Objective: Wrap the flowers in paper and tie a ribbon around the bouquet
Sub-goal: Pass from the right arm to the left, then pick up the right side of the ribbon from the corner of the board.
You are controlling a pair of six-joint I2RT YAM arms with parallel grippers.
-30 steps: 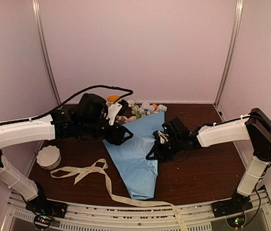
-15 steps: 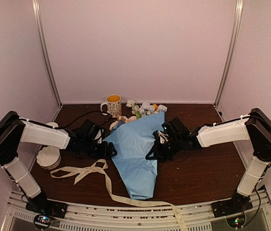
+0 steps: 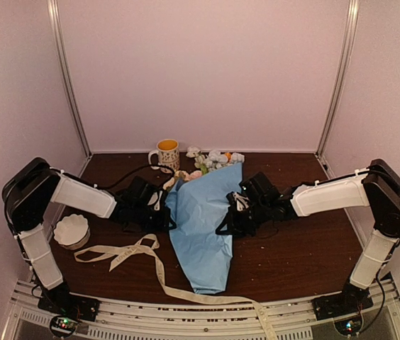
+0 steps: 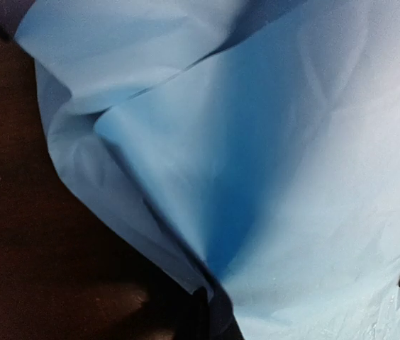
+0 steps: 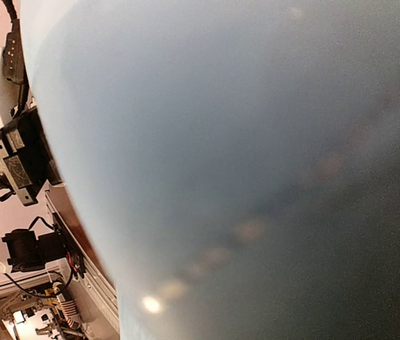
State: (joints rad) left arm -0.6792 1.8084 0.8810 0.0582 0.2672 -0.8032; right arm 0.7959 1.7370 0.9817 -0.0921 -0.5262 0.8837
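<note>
top external: creased light-blue paper [image 3: 203,227] cone, pastel flowers [image 3: 210,161] at top

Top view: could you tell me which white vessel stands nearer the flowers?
The handled mug at the back, just left of the blooms; the scalloped bowl sits far off at the left.

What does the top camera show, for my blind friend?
The left pincer and right pincer meet the folded blue paper from both sides, flowers poking out its far end. A ribbon lies in front, bowl and mug left.
</note>
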